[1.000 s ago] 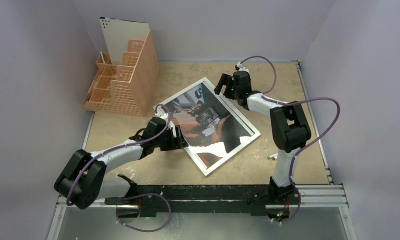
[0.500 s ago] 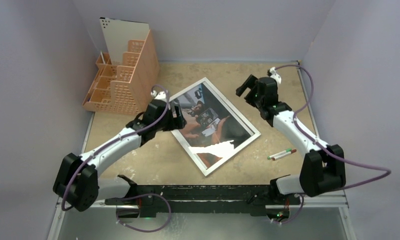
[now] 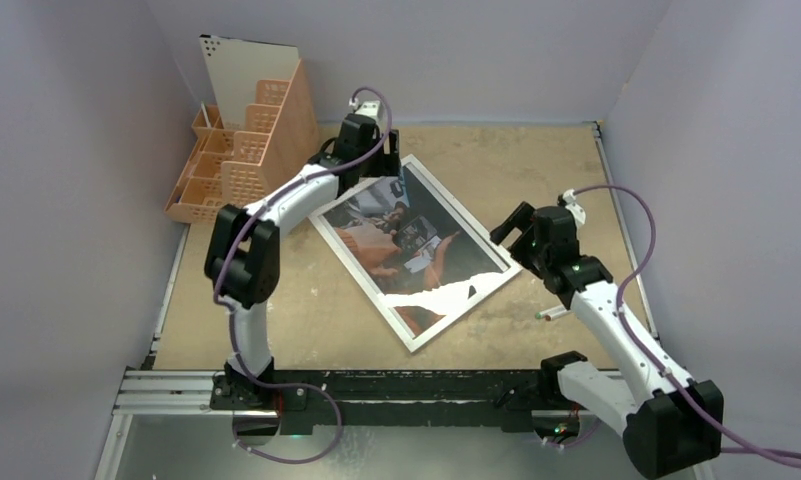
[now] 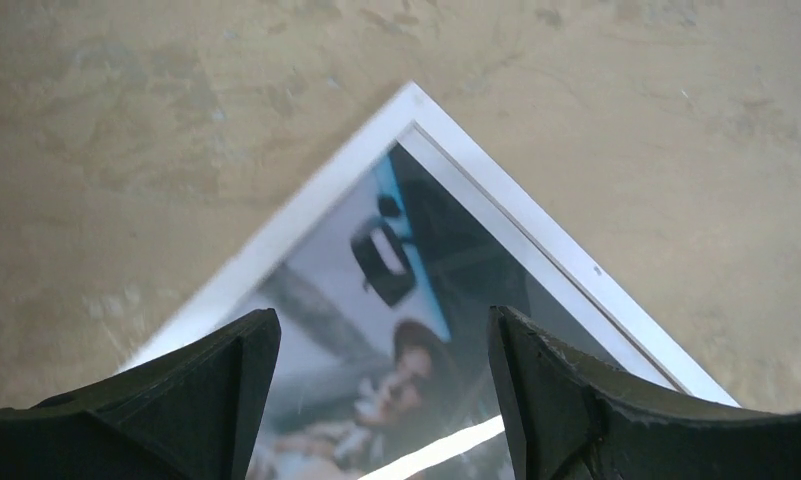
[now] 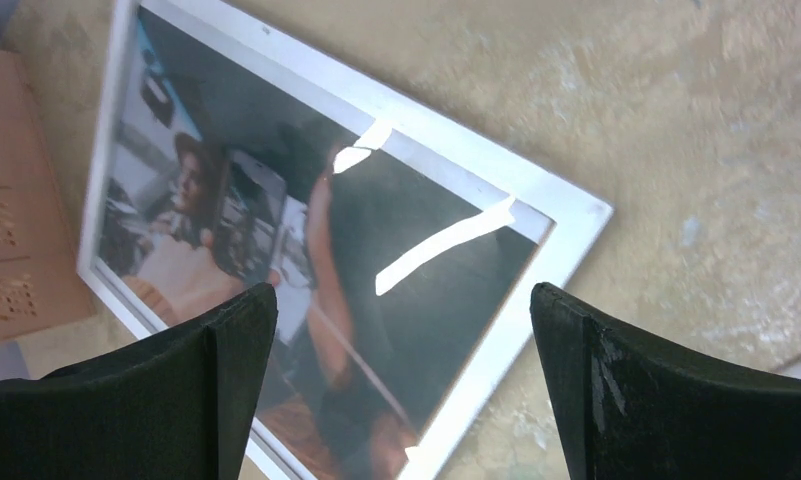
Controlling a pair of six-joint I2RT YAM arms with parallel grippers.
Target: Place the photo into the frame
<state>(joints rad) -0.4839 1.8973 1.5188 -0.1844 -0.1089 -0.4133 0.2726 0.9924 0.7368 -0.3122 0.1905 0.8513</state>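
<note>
Presently, the frame (image 4: 536, 227) is laid flat and face up near the middle of the surface (image 3: 576, 180), turned diagonally. The photo (image 3: 416, 235) is seen inside the rim. Glare streaks run across it, so it is judged to sit behind the pane.

**Step in hand**
- Insertion is judged complete or nearly so.
- Whether a backing is fitted cannot be told, as the reverse of the frame is hidden.
- The left gripper (image 4: 381, 330) is held over the far corner of the frame, jaws released, with nothing between them.
- The right gripper (image 5: 401, 300) is held over the right corner, jaws likewise released and empty.
- No contact with the frame is seen at either gripper.

**Next move**
- A check of seating is called for: the print should lie square within the rim on all four sides.
- If a correction is needed, the rim should be taken at a corner and the pane left unpressed.
- Otherwise both arms should be lifted straight up so that no corner is caught.

**Count**
- Surface: one.
- Frame: one.
- Photo: one.
- Organiser (image 3: 246, 165), at the far left: one.
- Board (image 3: 241, 70), stood in the organiser: one.
- Grippers: two.
- Pens (image 3: 549, 314), beside the right arm: two are made out. More may be hidden by the arm.
</note>
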